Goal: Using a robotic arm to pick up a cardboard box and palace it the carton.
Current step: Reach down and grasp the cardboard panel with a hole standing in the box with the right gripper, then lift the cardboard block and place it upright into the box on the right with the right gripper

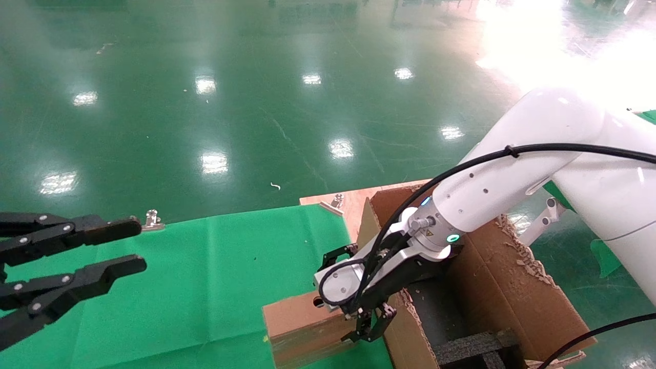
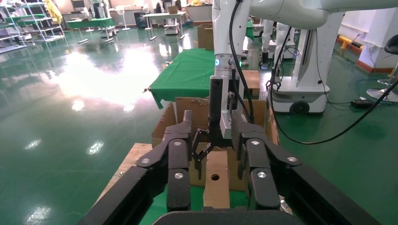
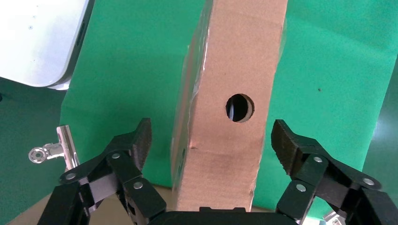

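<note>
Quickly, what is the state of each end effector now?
Left end effector: open, empty, over the green cloth.
Right end effector: open, straddling the box, not gripping.

Cardboard box: brown, round hole, on green cloth beside carton.

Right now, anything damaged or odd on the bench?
Yes. The carton has ragged, torn flap edges along its far rim, with shredded cardboard showing. The cardboard box looks sound; it sits between the open fingers of the right gripper, not yet clamped. The left gripper hovers open over the green cloth.
</note>
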`<action>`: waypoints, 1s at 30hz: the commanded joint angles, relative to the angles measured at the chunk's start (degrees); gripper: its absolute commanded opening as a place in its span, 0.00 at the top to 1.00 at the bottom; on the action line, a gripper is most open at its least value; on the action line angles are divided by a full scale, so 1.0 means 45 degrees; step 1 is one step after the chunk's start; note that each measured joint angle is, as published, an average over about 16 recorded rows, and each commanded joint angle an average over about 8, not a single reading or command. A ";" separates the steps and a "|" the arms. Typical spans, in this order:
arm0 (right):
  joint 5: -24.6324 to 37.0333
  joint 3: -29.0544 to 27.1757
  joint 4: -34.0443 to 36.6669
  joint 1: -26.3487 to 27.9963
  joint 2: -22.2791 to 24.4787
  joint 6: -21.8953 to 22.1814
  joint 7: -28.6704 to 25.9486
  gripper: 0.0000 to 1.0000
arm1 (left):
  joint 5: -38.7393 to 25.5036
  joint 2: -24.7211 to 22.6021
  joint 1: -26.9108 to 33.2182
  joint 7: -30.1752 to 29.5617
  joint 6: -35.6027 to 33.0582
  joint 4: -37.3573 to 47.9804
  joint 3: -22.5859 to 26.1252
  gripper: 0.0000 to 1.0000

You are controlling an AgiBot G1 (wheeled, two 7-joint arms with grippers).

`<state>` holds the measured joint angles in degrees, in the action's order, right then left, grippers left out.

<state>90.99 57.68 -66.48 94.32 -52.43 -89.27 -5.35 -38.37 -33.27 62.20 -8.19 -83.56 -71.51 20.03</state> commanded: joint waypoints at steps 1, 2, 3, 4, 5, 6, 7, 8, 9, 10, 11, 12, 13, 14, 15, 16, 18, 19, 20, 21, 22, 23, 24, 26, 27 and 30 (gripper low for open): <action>-0.0007 -0.0017 -0.0004 -0.0007 0.0008 -0.0004 -0.0004 1.00 | 0.0000 0.0000 0.0000 0.0000 0.0000 0.0000 0.0000 0.00; -0.0009 -0.0023 -0.0005 -0.0011 0.0010 -0.0005 -0.0006 1.00 | 0.0000 0.0000 0.0000 0.0000 0.0000 0.0001 0.0000 0.00; -0.0011 -0.0029 -0.0005 -0.0015 0.0013 -0.0007 -0.0008 1.00 | 0.0000 0.0000 0.0000 0.0000 0.0000 0.0001 0.0000 0.00; -0.0012 -0.0035 -0.0006 -0.0020 0.0015 -0.0008 -0.0010 1.00 | 0.0000 0.0000 0.0000 0.0000 0.0000 0.0001 0.0000 0.00; -0.0014 -0.0039 -0.0007 -0.0023 0.0017 -0.0009 -0.0012 1.00 | 0.0000 0.0000 0.0000 0.0000 0.0000 0.0001 0.0000 0.00; -0.0015 -0.0044 -0.0008 -0.0027 0.0019 -0.0010 -0.0013 1.00 | 0.0000 0.0000 0.0000 0.0000 0.0000 0.0001 0.0000 0.00; -0.0016 -0.0048 -0.0009 -0.0030 0.0020 -0.0011 -0.0015 1.00 | 0.0000 0.0000 0.0000 0.0000 0.0000 0.0001 0.0000 0.00; -0.0017 -0.0052 -0.0010 -0.0033 0.0022 -0.0013 -0.0016 1.00 | 0.0000 0.0000 0.0000 0.0000 0.0000 0.0001 0.0000 0.00; -0.0018 -0.0055 -0.0010 -0.0036 0.0023 -0.0014 -0.0018 1.00 | 0.0000 0.0000 0.0000 0.0000 0.0000 0.0001 0.0000 0.00; -0.0019 -0.0058 -0.0011 -0.0038 0.0024 -0.0015 -0.0019 1.00 | 0.0000 0.0000 0.0000 0.0000 0.0000 0.0000 0.0000 0.00; -0.0020 -0.0061 -0.0012 -0.0040 0.0024 -0.0016 -0.0020 1.00 | 0.0000 0.0000 0.0000 0.0000 0.0000 0.0000 0.0000 0.00; -0.0021 -0.0064 -0.0013 -0.0041 0.0025 -0.0017 -0.0021 1.00 | 0.0000 0.0000 0.0000 0.0000 0.0000 0.0000 0.0000 0.00; -0.0021 -0.0067 -0.0014 -0.0043 0.0026 -0.0017 -0.0022 1.00 | 0.0000 0.0000 0.0000 0.0000 0.0000 0.0000 0.0000 0.00; -0.0022 -0.0069 -0.0014 -0.0044 0.0026 -0.0018 -0.0022 1.00 | 0.0000 0.0000 0.0000 0.0000 0.0000 0.0000 0.0000 0.00; -0.0023 -0.0071 -0.0015 -0.0045 0.0027 -0.0019 -0.0023 1.00 | 0.0000 0.0000 0.0000 0.0000 0.0000 0.0000 0.0000 0.00; -0.0024 -0.0073 -0.0016 -0.0046 0.0028 -0.0020 -0.0024 1.00 | 0.0000 0.0000 0.0000 0.0000 0.0000 0.0000 0.0000 0.00; -0.0027 -0.0076 -0.0018 -0.0048 0.0030 -0.0021 -0.0026 1.00 | 0.0000 0.0000 0.0000 0.0000 0.0000 -0.0001 0.0000 0.00; -0.0027 -0.0077 -0.0019 -0.0049 0.0031 -0.0020 -0.0027 1.00 | 0.0000 0.0000 0.0000 0.0000 0.0000 -0.0001 0.0000 0.00; -0.0029 -0.0077 -0.0018 -0.0051 0.0033 -0.0018 -0.0030 1.00 | 0.0000 0.0000 0.0000 0.0000 0.0000 -0.0001 0.0001 0.00; -0.0033 -0.0079 -0.0013 -0.0052 0.0037 -0.0014 -0.0035 1.00 | 0.0000 0.0000 0.0000 0.0000 0.0000 -0.0002 0.0001 0.00; -0.0040 -0.0080 -0.0006 -0.0051 0.0042 -0.0009 -0.0042 1.00 | 0.0000 0.0000 0.0000 0.0000 0.0000 -0.0002 0.0001 0.00; -0.0050 -0.0081 0.0006 -0.0045 0.0047 -0.0006 -0.0051 1.00 | 0.0000 0.0000 0.0000 0.0000 0.0000 -0.0002 0.0001 0.00; -0.0071 -0.0087 0.0030 -0.0025 0.0059 -0.0001 -0.0061 1.00 | 0.0000 0.0000 0.0000 0.0000 0.0000 -0.0002 0.0001 0.00; -0.0132 -0.0113 0.0123 0.0067 0.0096 0.0003 -0.0082 1.00 | 0.0000 0.0000 0.0000 0.0000 0.0001 -0.0001 0.0001 0.00; -0.0181 -0.0137 0.0200 0.0151 0.0125 -0.0002 -0.0086 1.00 | 0.0000 0.0000 0.0000 0.0000 0.0001 -0.0001 0.0001 0.00; -0.0389 -0.0246 0.0567 0.0556 0.0239 -0.0050 -0.0046 1.00 | 0.0000 0.0000 0.0000 0.0000 0.0001 -0.0001 0.0001 0.00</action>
<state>88.84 56.42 -63.07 97.82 -51.31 -89.65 -5.27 -38.37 -33.27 62.20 -8.19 -83.56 -71.52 20.04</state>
